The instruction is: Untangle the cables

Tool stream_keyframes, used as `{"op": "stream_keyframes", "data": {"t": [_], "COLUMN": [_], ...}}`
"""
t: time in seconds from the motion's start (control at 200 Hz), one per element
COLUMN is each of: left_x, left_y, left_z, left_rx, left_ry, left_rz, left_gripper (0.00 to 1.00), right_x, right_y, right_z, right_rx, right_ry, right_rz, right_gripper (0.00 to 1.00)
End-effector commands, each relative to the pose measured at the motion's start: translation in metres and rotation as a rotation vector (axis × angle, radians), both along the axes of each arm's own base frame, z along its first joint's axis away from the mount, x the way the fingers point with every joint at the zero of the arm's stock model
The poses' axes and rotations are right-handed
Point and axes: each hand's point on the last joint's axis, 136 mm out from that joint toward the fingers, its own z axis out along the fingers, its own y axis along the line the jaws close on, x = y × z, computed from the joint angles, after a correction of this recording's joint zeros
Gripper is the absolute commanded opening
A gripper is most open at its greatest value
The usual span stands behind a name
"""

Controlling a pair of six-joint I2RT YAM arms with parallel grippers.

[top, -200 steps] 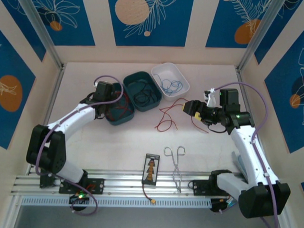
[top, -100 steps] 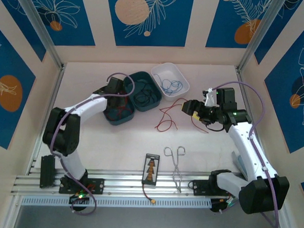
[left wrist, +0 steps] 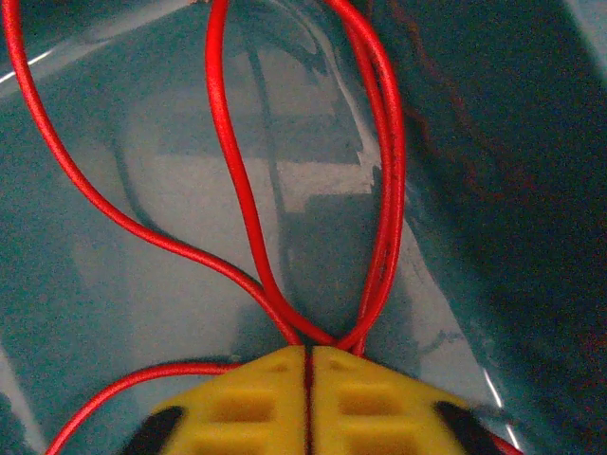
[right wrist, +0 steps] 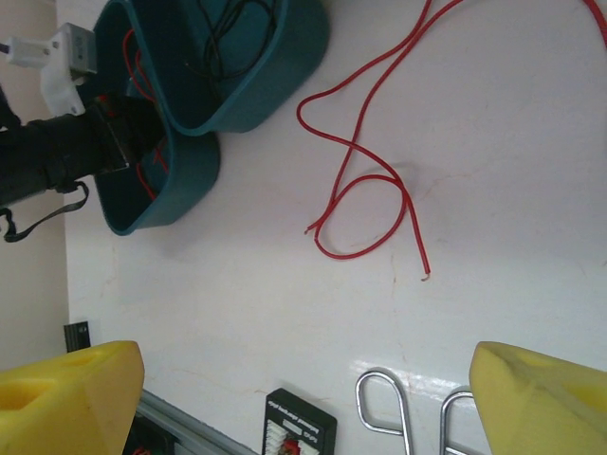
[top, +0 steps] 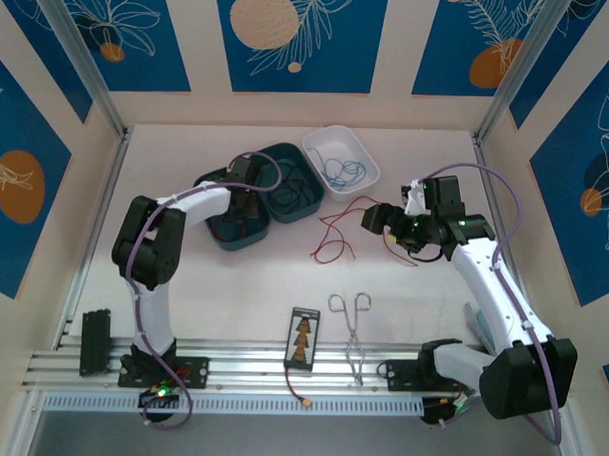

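K: Since a second ago the left arm has swung in from the left side; the right has barely shifted. Now the left claw is pinched tight on the red cables, down inside the left teal tray.
M: Step?
K: Looks like sorting by colour. Reds go in that tray, black cables in the second teal tray, blue cable in the white tray. Left elbow folded tight, forearm reaching right over the tray.
M: Right side?
K: The right claw gapes wide, empty, hovering just right of the loose red cable on the table. Arm stretched left.
M: Next?
K: My guess: left lets go, right drops onto that strand. It's thin and lies flat, so it needs a low pinch.
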Motion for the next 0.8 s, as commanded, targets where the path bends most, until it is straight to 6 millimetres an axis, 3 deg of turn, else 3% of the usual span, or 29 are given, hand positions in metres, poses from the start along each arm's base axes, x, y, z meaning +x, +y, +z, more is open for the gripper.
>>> {"op": "stream_keyframes", "data": {"t": [0.0,0.115,0.35,0.56,0.685,0.795], "left_x": [-0.004,-0.011,-0.02,-0.027,-0.037,-0.051], "left_y": [0.0,0.009,0.022,0.014,0.011,0.014], "left_z": [0.024,0.051,0.086,0.109,0.132,0.154], "left_rx": [-0.006,0.007,0.03,-0.061,-0.129,-0.184], "left_ry": [-0.018,-0.066,-0.138,-0.191,-0.251,-0.329], "left_rz": [-0.01,0.007,0.027,0.013,-0.002,-0.003], "left_gripper": [0.27,0.46,0.69,0.83,0.99,1.0], "right_x": [-0.002,-0.001,0.001,0.001,0.0,0.001], "right_y": [-0.005,-0.007,-0.007,-0.016,-0.019,-0.013], "right_z": [-0.006,-0.007,-0.008,-0.015,-0.028,-0.04], "right_rx": [-0.046,-0.067,-0.089,-0.16,-0.224,-0.278], "right_ry": [0.014,0.012,0.011,0.017,0.046,0.055], "right_rz": [-0.005,-0.018,-0.019,-0.047,-0.04,-0.002], "right_gripper": [0.89,0.89,0.89,0.85,0.8,0.76]}}
